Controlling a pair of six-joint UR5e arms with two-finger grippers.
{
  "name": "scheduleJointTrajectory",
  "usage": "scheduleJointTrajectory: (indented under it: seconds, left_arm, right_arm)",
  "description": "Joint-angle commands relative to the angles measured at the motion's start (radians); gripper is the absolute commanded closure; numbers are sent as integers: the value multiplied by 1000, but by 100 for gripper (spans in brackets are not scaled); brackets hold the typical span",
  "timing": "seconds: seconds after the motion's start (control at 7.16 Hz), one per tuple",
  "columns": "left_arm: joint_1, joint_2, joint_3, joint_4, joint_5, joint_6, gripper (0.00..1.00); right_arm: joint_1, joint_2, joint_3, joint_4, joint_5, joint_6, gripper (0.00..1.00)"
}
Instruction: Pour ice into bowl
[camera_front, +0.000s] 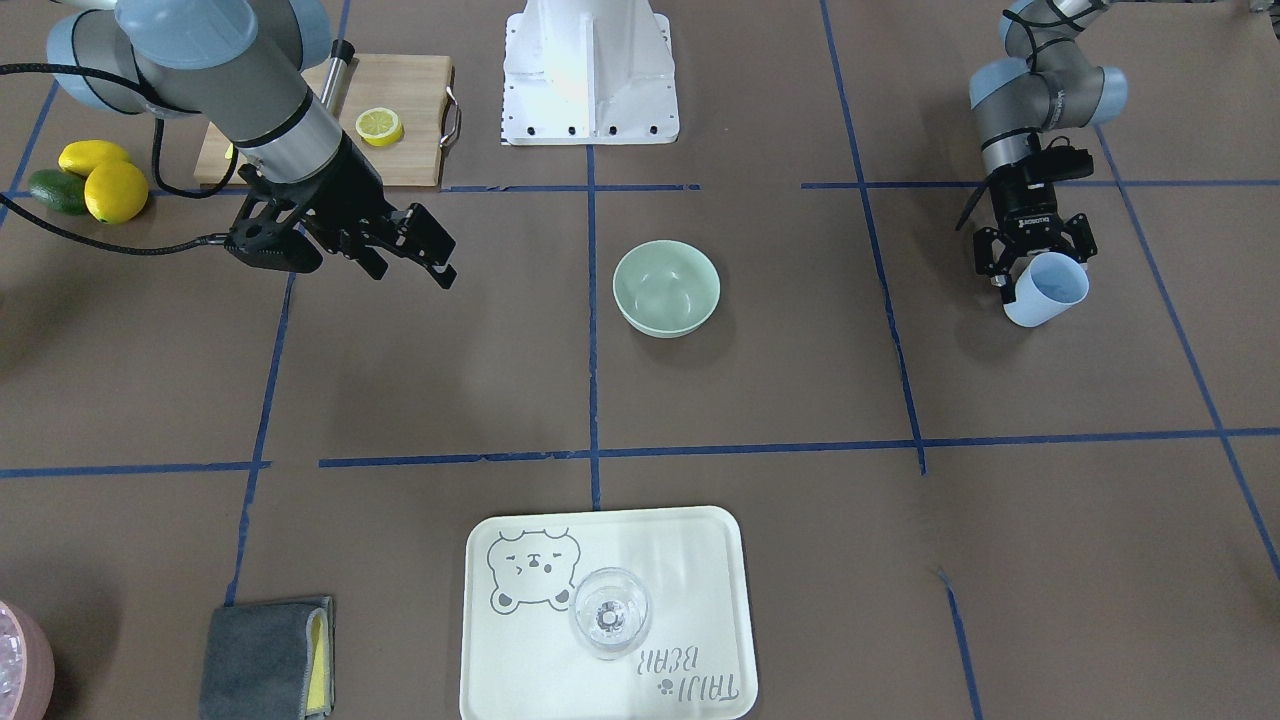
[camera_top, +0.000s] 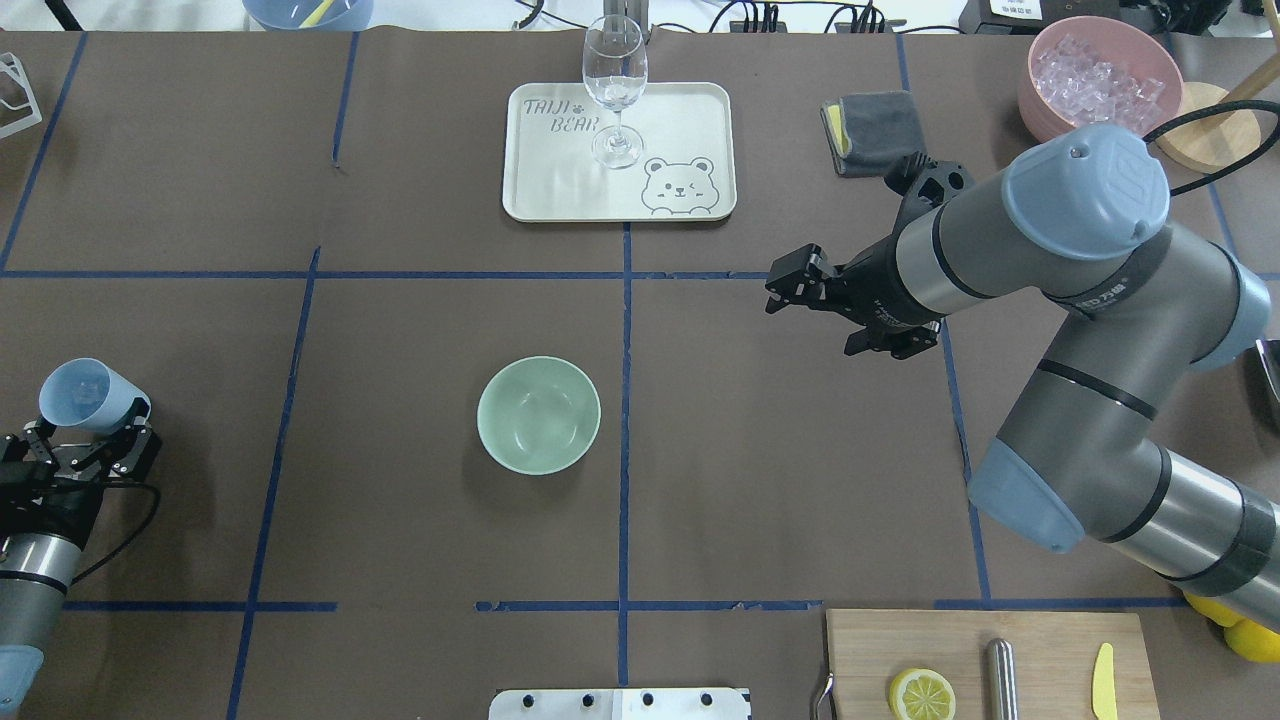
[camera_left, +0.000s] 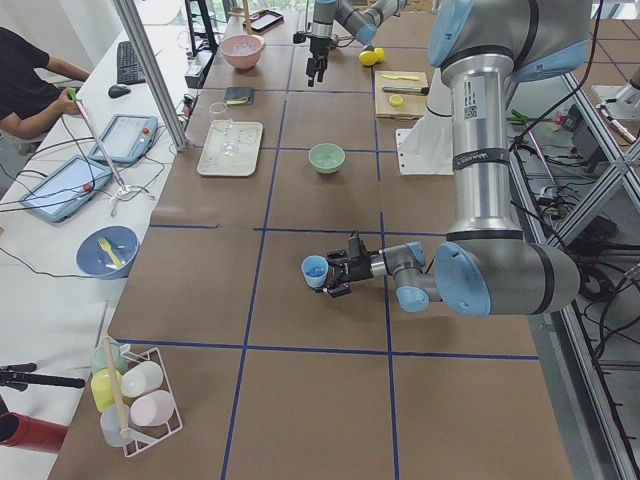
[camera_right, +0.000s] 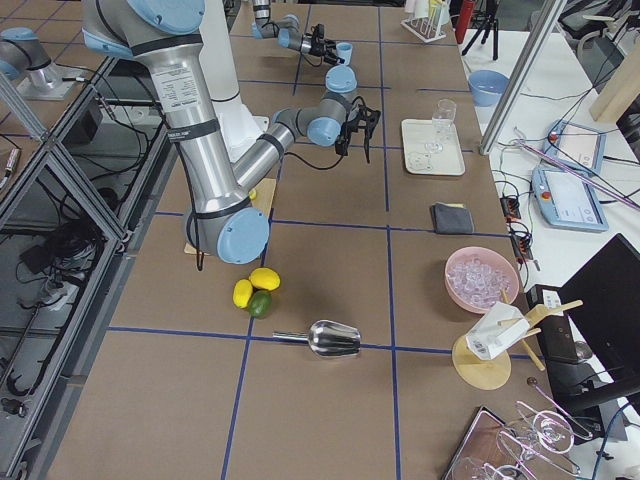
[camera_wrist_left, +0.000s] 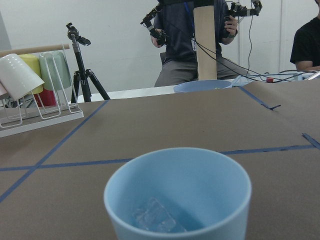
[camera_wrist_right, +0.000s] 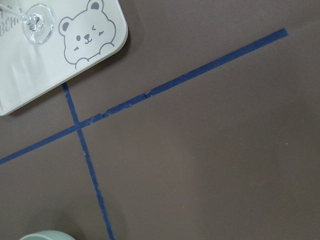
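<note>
The pale mint-green bowl (camera_top: 538, 415) stands empty near the table's middle; it also shows in the front view (camera_front: 666, 288) and at the bottom edge of the right wrist view (camera_wrist_right: 47, 235). My left gripper (camera_top: 90, 430) is open around a light blue cup (camera_top: 88, 395), far to the bowl's left. The cup (camera_wrist_left: 177, 195) is roughly upright, with a few clear ice cubes (camera_wrist_left: 155, 216) at its bottom. My right gripper (camera_top: 800, 300) is open and empty, hovering to the right of the bowl and beyond it.
A white bear tray (camera_top: 560, 190) with a wine glass (camera_top: 614, 85) sits at the far side. A pink container of ice (camera_top: 1098, 75) and a grey cloth (camera_top: 875, 130) are far right. A cutting board (camera_top: 1040, 625) with a lemon half (camera_top: 921, 693) lies near right.
</note>
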Motion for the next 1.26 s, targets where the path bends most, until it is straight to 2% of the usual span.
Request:
scheduleJointTrajectory:
  seconds: [0.0, 0.56, 0.7, 0.84, 0.98, 1.12]
  left_arm:
    - [-31, -54, 25, 0, -23, -1, 1]
    - [-61, -65, 44, 0, -28, -2, 5]
    - [-60, -65, 45, -2, -28, -1, 15]
    - [-61, -64, 45, -2, -28, -1, 30]
    - [-60, -61, 44, -21, -28, 2, 68]
    - [-60, -58, 41, -73, -28, 53, 97]
  right_arm:
    - [0, 0, -1, 0, 0, 1, 0]
    - [0, 3, 6, 0, 0, 1, 0]
    - [-1, 3, 5, 0, 0, 1, 0]
    - [-2, 3, 5, 0, 0, 1, 0]
    - [-2, 8, 5, 0, 0, 2, 0]
    - [-3, 9, 2, 0, 0, 2, 0]
